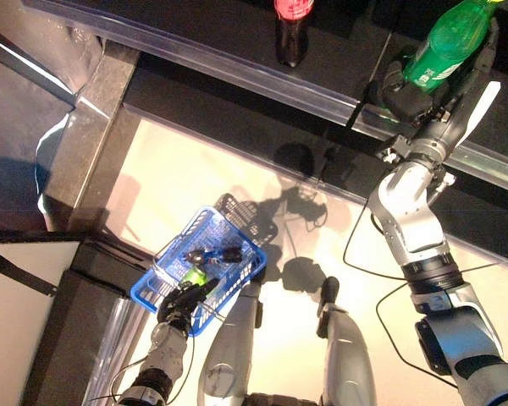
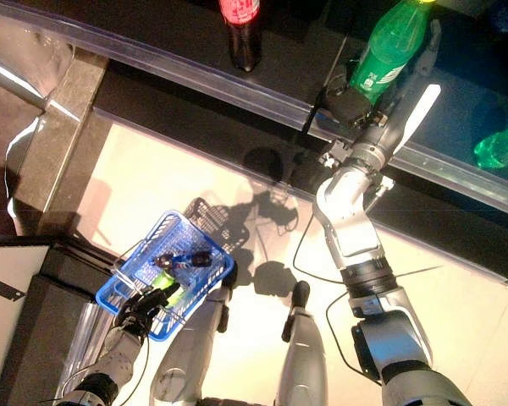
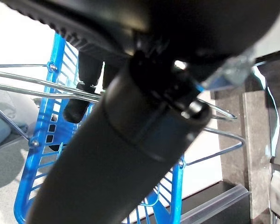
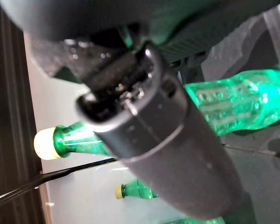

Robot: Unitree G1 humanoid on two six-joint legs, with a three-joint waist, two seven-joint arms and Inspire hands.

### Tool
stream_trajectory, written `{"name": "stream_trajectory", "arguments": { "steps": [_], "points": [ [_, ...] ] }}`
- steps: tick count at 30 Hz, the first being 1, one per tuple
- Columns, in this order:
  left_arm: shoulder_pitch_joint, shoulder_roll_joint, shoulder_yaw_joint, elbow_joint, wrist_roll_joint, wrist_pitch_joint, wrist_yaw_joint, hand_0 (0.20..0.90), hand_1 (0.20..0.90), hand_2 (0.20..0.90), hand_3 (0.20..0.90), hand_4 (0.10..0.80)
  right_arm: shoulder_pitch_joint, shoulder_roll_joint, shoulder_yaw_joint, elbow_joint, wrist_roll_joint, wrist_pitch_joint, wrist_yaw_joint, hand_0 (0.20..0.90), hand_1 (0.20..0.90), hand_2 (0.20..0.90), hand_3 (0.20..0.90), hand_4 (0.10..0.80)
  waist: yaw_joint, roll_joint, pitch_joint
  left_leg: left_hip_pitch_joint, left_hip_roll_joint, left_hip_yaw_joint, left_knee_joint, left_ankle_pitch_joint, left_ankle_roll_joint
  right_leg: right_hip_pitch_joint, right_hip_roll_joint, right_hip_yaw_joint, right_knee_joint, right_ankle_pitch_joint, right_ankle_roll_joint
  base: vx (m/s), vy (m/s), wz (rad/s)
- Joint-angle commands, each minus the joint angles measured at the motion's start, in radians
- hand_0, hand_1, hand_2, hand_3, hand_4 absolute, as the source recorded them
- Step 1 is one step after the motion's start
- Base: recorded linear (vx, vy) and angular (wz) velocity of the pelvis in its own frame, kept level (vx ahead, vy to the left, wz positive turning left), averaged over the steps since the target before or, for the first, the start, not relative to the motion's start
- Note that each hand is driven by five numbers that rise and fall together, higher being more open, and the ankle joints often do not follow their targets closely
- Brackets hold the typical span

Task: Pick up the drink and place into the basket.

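Right wrist view puts the green bottle [image 4: 233, 105] straight across my right hand [image 4: 144, 135], its body on one side of my thumb and its neck and pale yellow cap on the other. My fingers and thumb are open around it, so I am not yet grasping it. From the head, the same bottle [image 1: 447, 44] sits tilted at that hand [image 1: 411, 93] over the dark shelf [image 1: 339, 51], its cap pointing away from my wrist. Beyond my fingers another green bottle [image 4: 139, 190] with a yellow cap lies on the pale surface, well apart from the one at my hand, and a further green bottle [image 2: 501, 145] lies on the shelf to the outer side of my right hand. A dark cola bottle [image 1: 292, 32] with a red label stands upright on the shelf, roughly straight ahead of me.

My left hand [image 1: 184, 303] is at the near rim of the blue basket [image 1: 241, 275], fingers closed on its wire handle [image 3: 214, 135], which crosses just past my thumb in the left wrist view. Inside the basket, just ahead of those fingers, lie a small green item [image 1: 194, 275] and some dark objects [image 1: 216, 254] I cannot identify. The drink at my right hand is well apart from the basket.
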Motion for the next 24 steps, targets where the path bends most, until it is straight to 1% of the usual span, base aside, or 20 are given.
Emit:
{"name": "stream_trajectory", "arguments": {
  "steps": [1, 3, 7, 8, 9, 10, 11, 12, 13, 14, 19, 24],
  "points": [
    [0.099, -0.005, -0.063, -0.042, -0.009, -0.022, -0.019, 0.300, 0.300, 0.300, 0.200, 0.100, -0.153, -0.101, -0.026, -0.083, -0.019, -0.066, -0.023, 0.900, 0.900, 0.900, 0.900, 0.800, 0.003, 0.008, -0.015, -0.037, -0.004, -0.013, 0.097, -0.045, 0.006, -0.002, 0.003, 0.001, -0.045, 0.082, -0.059, 0.034, 0.021, -0.03],
    [0.096, -0.001, -0.064, -0.046, -0.007, -0.018, -0.017, 0.300, 0.300, 0.300, 0.200, 0.100, -0.177, -0.114, -0.026, -0.048, -0.008, -0.077, -0.019, 0.900, 0.900, 0.900, 0.900, 0.800, 0.009, 0.008, -0.015, -0.045, -0.008, -0.013, 0.102, -0.049, 0.009, -0.013, 0.002, 0.001, -0.038, 0.081, -0.058, 0.040, 0.009, -0.02],
    [0.095, 0.008, -0.066, -0.047, -0.009, -0.011, -0.021, 0.300, 0.300, 0.300, 0.200, 0.100, -0.206, -0.135, -0.019, -0.013, -0.013, -0.061, -0.021, 0.900, 0.900, 0.900, 0.900, 0.800, 0.016, 0.009, -0.015, -0.057, -0.011, -0.013, 0.109, -0.051, 0.012, -0.027, -0.003, -0.004, -0.027, 0.081, -0.056, 0.000, 0.000, 0.00],
    [0.097, 0.010, -0.068, -0.046, -0.009, -0.010, -0.023, 0.300, 0.300, 0.300, 0.200, 0.100, -0.211, -0.141, -0.018, 0.000, -0.005, -0.061, -0.024, 0.794, 0.794, 0.794, 0.776, 0.676, 0.018, 0.009, -0.015, -0.057, -0.012, -0.012, 0.114, -0.059, 0.012, -0.028, -0.004, -0.005, -0.020, 0.074, -0.055, 0.000, 0.000, 0.00],
    [0.096, 0.011, -0.071, -0.047, -0.015, -0.009, -0.020, 0.300, 0.300, 0.300, 0.200, 0.100, -0.220, -0.150, -0.017, 0.019, 0.008, -0.067, -0.029, 0.526, 0.526, 0.526, 0.464, 0.364, 0.019, 0.009, -0.015, -0.061, -0.012, -0.011, 0.115, -0.059, 0.014, -0.033, -0.005, -0.006, -0.018, 0.074, -0.054, 0.000, 0.000, 0.00],
    [0.093, 0.012, -0.072, -0.047, -0.020, -0.009, -0.018, 0.300, 0.300, 0.300, 0.200, 0.100, -0.225, -0.153, -0.018, 0.027, 0.014, -0.068, -0.032, 0.462, 0.462, 0.462, 0.389, 0.289, 0.019, 0.009, -0.015, -0.067, -0.013, -0.011, 0.112, -0.052, 0.015, -0.039, -0.005, -0.007, -0.020, 0.080, -0.055, 0.000, 0.000, 0.00],
    [0.093, 0.012, -0.073, -0.047, -0.022, -0.008, -0.019, 0.300, 0.300, 0.300, 0.200, 0.100, -0.229, -0.155, -0.018, 0.038, 0.022, -0.073, -0.034, 0.378, 0.378, 0.378, 0.291, 0.191, 0.020, 0.010, -0.015, -0.068, -0.014, -0.012, 0.112, -0.053, 0.015, -0.041, -0.005, -0.007, -0.018, 0.079, -0.055, 0.000, 0.000, 0.00],
    [0.094, 0.013, -0.075, -0.050, -0.023, -0.007, -0.019, 0.300, 0.300, 0.300, 0.200, 0.100, -0.232, -0.157, -0.020, 0.048, 0.028, -0.075, -0.036, 0.328, 0.328, 0.328, 0.233, 0.133, 0.021, 0.011, -0.015, -0.071, -0.016, -0.013, 0.113, -0.054, 0.016, -0.044, -0.005, -0.007, -0.016, 0.079, -0.055, 0.000, 0.000, 0.00],
    [0.100, 0.013, -0.078, -0.053, -0.025, -0.009, -0.021, 0.300, 0.300, 0.300, 0.200, 0.100, -0.236, -0.164, -0.021, 0.066, 0.036, -0.079, -0.036, 0.300, 0.300, 0.300, 0.200, 0.100, 0.024, 0.013, -0.015, -0.072, -0.016, -0.013, 0.118, -0.062, 0.018, -0.046, -0.008, -0.008, -0.008, 0.071, -0.054, 0.000, 0.000, 0.00],
    [0.098, 0.013, -0.078, -0.053, -0.024, -0.009, -0.023, 0.300, 0.300, 0.300, 0.200, 0.100, -0.241, -0.166, -0.023, 0.072, 0.036, -0.080, -0.037, 0.300, 0.300, 0.300, 0.200, 0.100, 0.025, 0.013, -0.015, -0.077, -0.017, -0.013, 0.115, -0.055, 0.019, -0.051, -0.008, -0.009, -0.010, 0.078, -0.054, 0.000, 0.000, 0.00],
    [0.108, 0.027, -0.081, -0.059, -0.027, -0.005, -0.033, 0.300, 0.300, 0.300, 0.200, 0.100, -0.272, -0.195, -0.014, 0.129, 0.060, -0.098, -0.035, 0.300, 0.300, 0.300, 0.200, 0.100, 0.036, 0.016, -0.015, -0.093, -0.024, -0.016, 0.127, -0.065, 0.024, -0.071, -0.013, -0.015, 0.010, 0.069, -0.052, -0.003, 0.000, 0.04],
    [0.110, 0.034, -0.082, -0.068, -0.035, -0.008, -0.034, 0.300, 0.300, 0.300, 0.200, 0.100, -0.279, -0.200, -0.015, 0.128, 0.063, -0.108, -0.030, 0.300, 0.300, 0.300, 0.200, 0.100, 0.039, 0.017, -0.015, -0.095, -0.026, -0.015, 0.127, -0.067, 0.028, -0.079, -0.012, -0.017, 0.021, 0.066, -0.051, -0.010, -0.001, 0.04]
  ]
}}
